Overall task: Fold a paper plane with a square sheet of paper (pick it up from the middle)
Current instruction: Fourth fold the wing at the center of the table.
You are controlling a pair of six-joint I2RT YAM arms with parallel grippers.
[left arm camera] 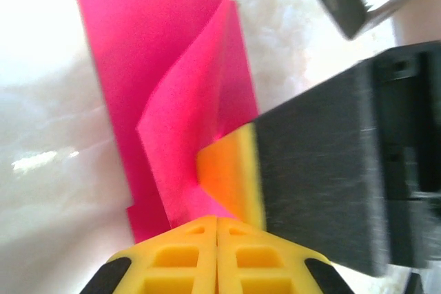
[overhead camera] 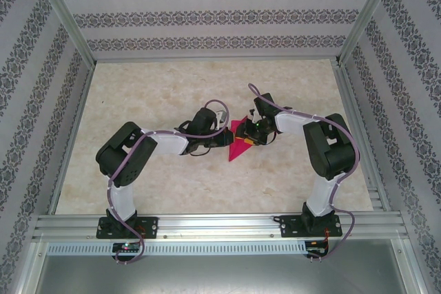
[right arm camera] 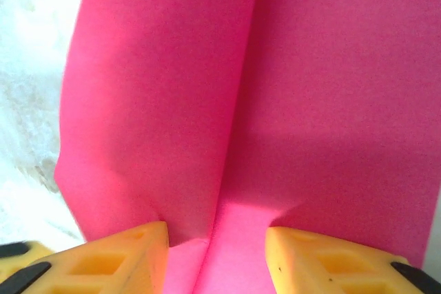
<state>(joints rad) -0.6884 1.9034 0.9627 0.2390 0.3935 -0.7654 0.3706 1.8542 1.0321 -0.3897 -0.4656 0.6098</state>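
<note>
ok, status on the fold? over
Left gripper shut, pinching the pink sheet at its raised flap. Right gripper open, astride the crease. Sheet partly folded, not yet a plane. Grippers crowded close together.

i see the paper sheet [overhead camera: 240, 145] in plain bright magenta-pink, unmarked, shading darker along its crease. my left tool [left arm camera: 217, 235] and right tool [right arm camera: 217, 242] have yellow fingers with black trim. the surface [overhead camera: 151, 94] is cream with faint beige marbling. the walls [overhead camera: 207, 18] are white with grey ornamental bands. the left arm [overhead camera: 127, 163] and right arm [overhead camera: 331, 149] are black and white, with purple cables [overhead camera: 110, 187].
</note>
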